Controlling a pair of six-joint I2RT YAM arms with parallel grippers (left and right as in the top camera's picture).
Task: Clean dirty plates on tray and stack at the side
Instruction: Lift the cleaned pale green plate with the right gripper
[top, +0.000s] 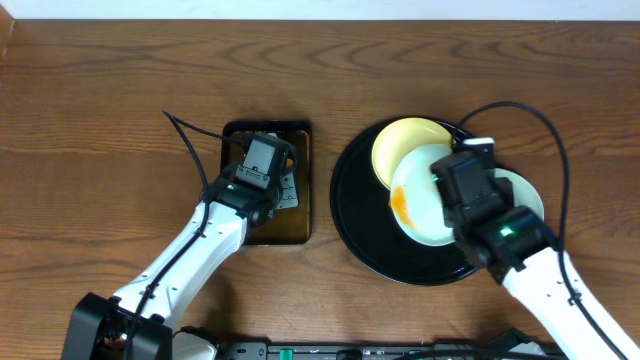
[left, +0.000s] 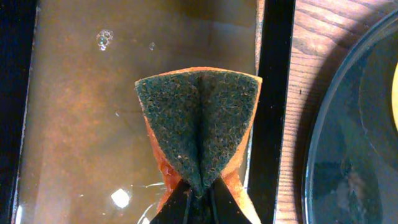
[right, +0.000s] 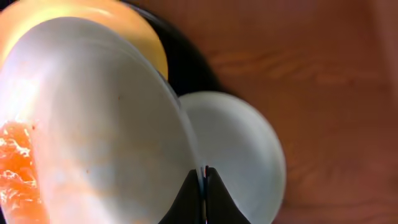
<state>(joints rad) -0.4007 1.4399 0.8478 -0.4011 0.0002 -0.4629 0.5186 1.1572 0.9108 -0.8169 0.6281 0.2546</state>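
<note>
Three plates are at the black tray (top: 350, 215): yellow plate (top: 405, 140) at its far-left rim, smeared mint plate (top: 420, 205) held above mid-tray, second mint plate (top: 528, 195) at its right edge. Your right gripper (right: 203, 171) is clamped on the smeared mint plate's rim and tips it up, likely to expose the orange smear (top: 402, 203) for wiping. Your left gripper (left: 200, 190) pinches a folded sponge (left: 199, 124) over the rectangular tray (left: 277, 93) just left of the black tray, probably to wet it. No readable writing anywhere.
</note>
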